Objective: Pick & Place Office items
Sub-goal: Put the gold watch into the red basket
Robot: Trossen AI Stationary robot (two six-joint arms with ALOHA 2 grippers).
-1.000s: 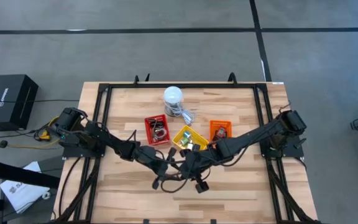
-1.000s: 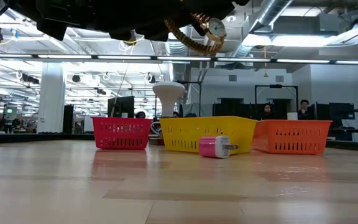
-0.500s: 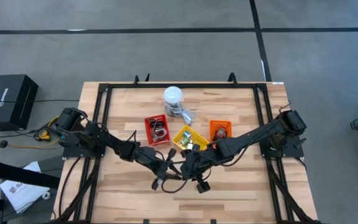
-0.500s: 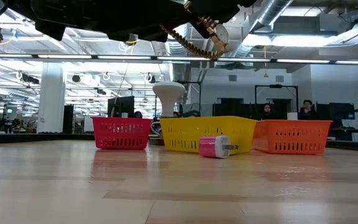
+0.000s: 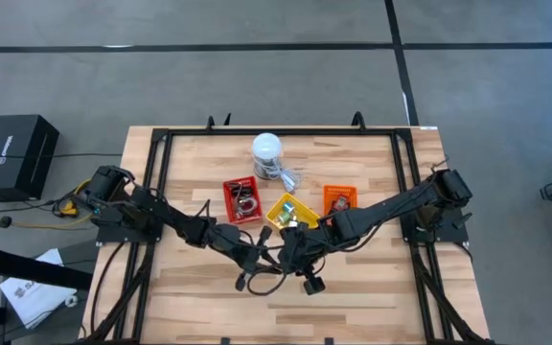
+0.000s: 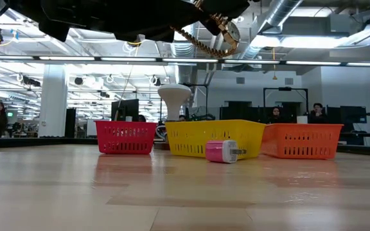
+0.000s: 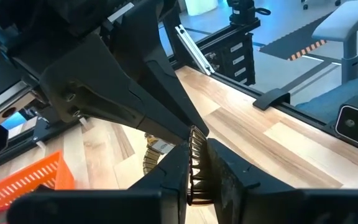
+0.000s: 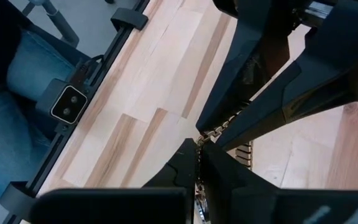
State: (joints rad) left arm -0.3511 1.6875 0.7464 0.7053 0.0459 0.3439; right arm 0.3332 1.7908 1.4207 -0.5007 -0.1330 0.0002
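Note:
A gold watch with a link band hangs high over the middle of the table, between my two grippers. My left gripper and my right gripper meet tip to tip there, both shut on the band. The left wrist view shows the band between my own fingers, and the right wrist view shows it too. A pink charger plug lies on its side on the table in front of the yellow tray. Small pieces lie in the red tray. My left gripper pinches the watch's link band between its two fingers, coming about level from the table's left. The watch is lifted clear of the table. My right gripper pinches the band between its two fingers from the table's right, facing the left gripper. The watch face sticks out beside the fingers.
Red, yellow and orange trays stand in a row behind the grippers. A white cylinder stands near the far edge. Black frame rails run along the table's sides. Bare wood lies toward the near edge.
The watch has rocked a little between the two grippers, its face shifting right and dipping slightly, and it stays lifted. My left gripper has closed on the band, my right gripper has kept shut on it, and both have hardly shifted.

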